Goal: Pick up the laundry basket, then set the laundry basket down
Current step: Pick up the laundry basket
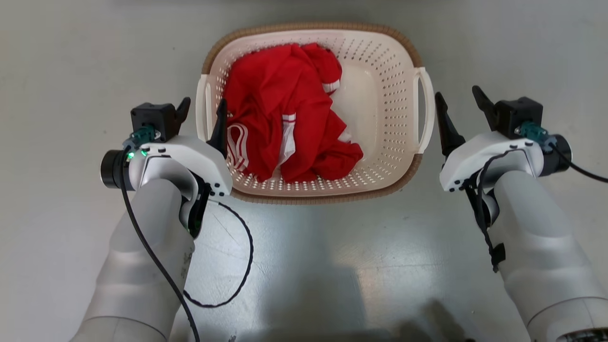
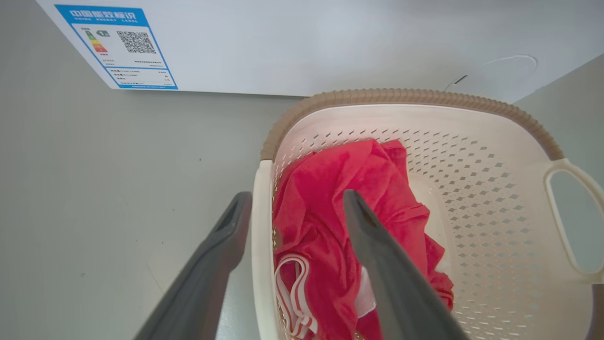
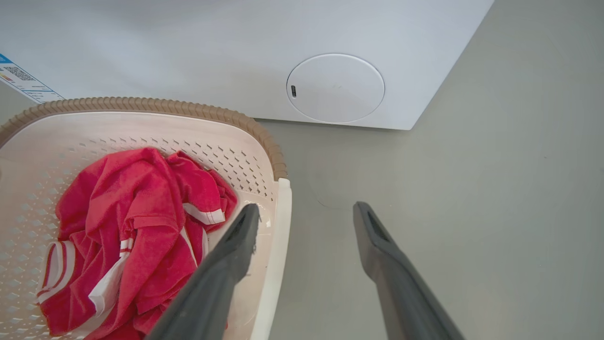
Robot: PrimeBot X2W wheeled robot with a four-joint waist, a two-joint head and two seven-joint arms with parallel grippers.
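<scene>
Dark fingers (image 2: 377, 264) of the left gripper (image 1: 203, 105) were spread wide and held nothing, one inside the laundry basket (image 1: 380, 95), the other outside its left handle (image 2: 261, 212). The right gripper (image 1: 457, 94) was equally spread and empty, just beside the basket's right handle (image 1: 426, 111); whether it straddled the handle could not be told. The basket sat on the grey floor (image 1: 71, 71) between both grippers, with a red garment (image 1: 285, 109) inside.

Risk, judged: the left inner finger pinches cloth against the wall, or the right closes beside its handle and the lift tilts. The white appliance (image 3: 236, 47) just behind the basket left little room forward.
</scene>
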